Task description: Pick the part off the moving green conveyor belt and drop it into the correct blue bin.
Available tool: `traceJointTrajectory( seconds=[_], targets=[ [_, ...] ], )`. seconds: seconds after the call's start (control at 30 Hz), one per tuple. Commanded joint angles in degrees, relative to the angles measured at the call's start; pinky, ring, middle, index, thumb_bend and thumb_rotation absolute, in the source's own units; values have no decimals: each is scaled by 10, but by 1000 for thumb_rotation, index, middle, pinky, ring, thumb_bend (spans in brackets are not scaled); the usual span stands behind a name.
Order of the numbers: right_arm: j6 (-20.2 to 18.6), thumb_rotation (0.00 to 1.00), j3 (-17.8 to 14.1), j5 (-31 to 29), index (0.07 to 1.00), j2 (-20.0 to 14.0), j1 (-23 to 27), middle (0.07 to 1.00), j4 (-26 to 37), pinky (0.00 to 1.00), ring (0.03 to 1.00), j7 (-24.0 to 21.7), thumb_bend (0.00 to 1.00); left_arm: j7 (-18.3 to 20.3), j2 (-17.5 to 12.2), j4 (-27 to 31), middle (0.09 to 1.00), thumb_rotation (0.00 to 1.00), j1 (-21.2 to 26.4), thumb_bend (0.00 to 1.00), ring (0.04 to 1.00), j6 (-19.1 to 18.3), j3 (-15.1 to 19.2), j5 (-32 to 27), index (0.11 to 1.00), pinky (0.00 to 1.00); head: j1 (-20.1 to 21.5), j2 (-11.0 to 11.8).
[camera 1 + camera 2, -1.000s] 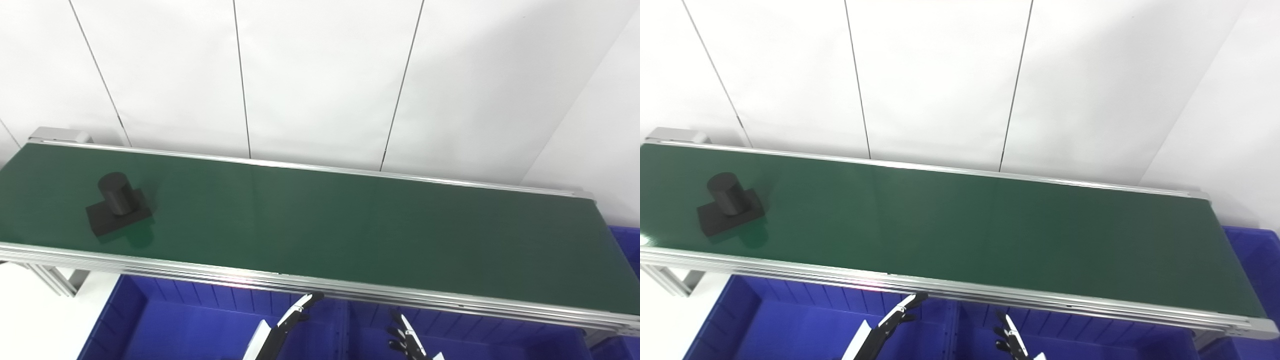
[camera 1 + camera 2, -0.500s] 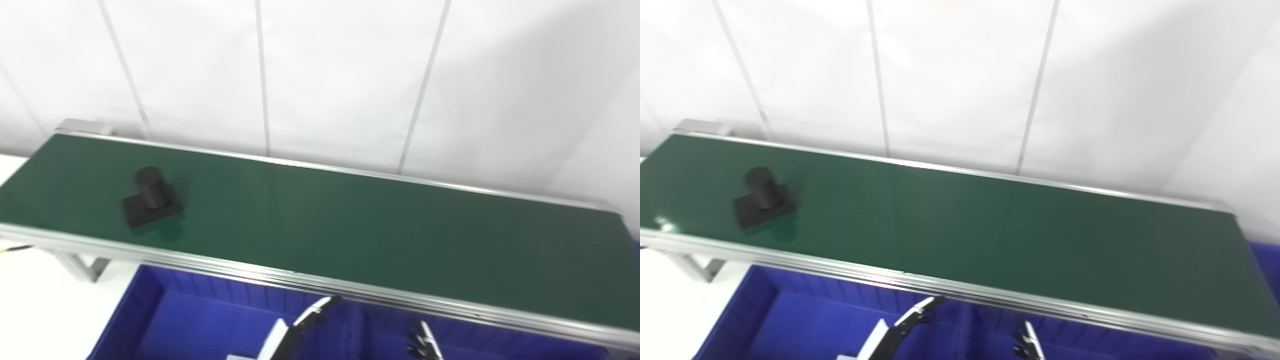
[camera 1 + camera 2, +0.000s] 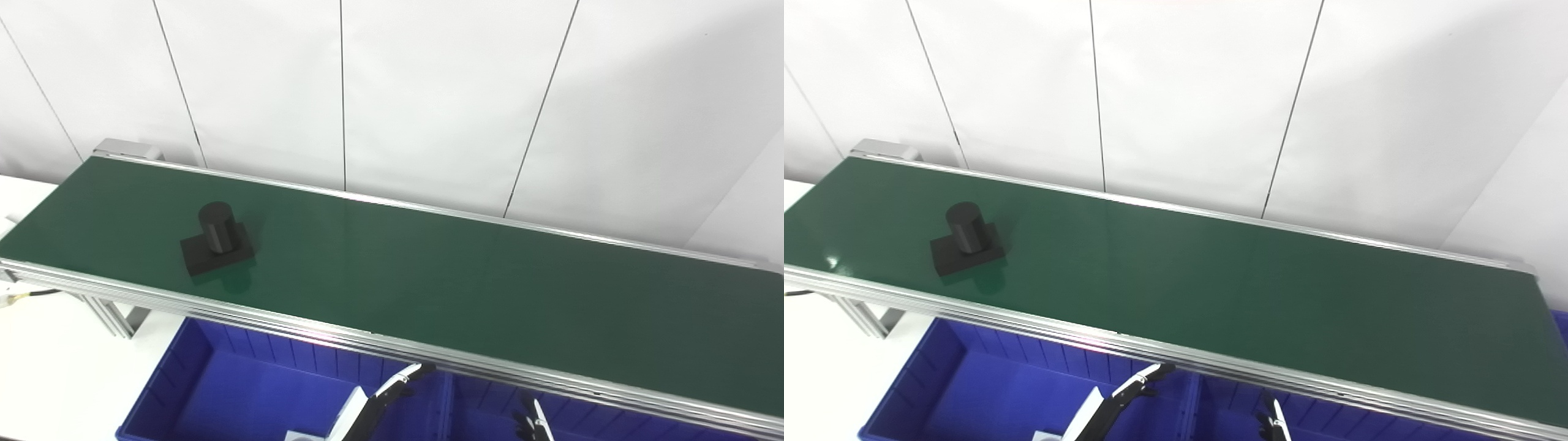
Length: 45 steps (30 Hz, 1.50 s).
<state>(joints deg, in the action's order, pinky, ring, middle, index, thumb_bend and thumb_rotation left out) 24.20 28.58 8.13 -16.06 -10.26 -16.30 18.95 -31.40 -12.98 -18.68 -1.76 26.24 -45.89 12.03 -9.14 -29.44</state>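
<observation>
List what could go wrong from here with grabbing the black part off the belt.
1. The black part sits far out on the green belt, while both robot hands, left and right, hang low over the blue bins; a late reach may miss it.
2. Its upright cylinder on a flat base could tip if bumped sideways.

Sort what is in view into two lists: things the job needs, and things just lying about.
Job: black part on the green conveyor belt; blue bins; left hand; right hand.
Lying about: cable at the left edge; white wall panels.
</observation>
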Motion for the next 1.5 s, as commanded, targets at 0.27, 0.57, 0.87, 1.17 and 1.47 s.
traceJointTrajectory(
  seconds=[0.27,0.57,0.87,1.17,1.47],
  targets=[
    [27,952,-3,-4,994,-18,1,967,39,843,910,-6,881,-26,12,-16,918,905,27,901,889,7,-18,7,881,798,6,8],
    [27,929,-29,-30,972,-43,-25,946,158,836,907,-50,957,-40,16,-28,916,913,39,885,892,7,-29,12,885,802,5,12],
    [27,894,-63,-16,988,-38,-1,945,204,846,913,-71,945,-40,17,-32,912,906,45,898,886,7,-30,5,879,790,8,17],
    [27,876,-84,-20,1000,-29,59,960,206,861,933,-82,988,-46,21,-43,911,892,52,895,890,7,-36,8,877,798,7,21],
    [27,871,-122,-6,1000,-29,123,969,194,829,926,-91,1000,-53,25,-49,907,890,57,915,886,7,-38,9,876,802,7,23]
  ],
)
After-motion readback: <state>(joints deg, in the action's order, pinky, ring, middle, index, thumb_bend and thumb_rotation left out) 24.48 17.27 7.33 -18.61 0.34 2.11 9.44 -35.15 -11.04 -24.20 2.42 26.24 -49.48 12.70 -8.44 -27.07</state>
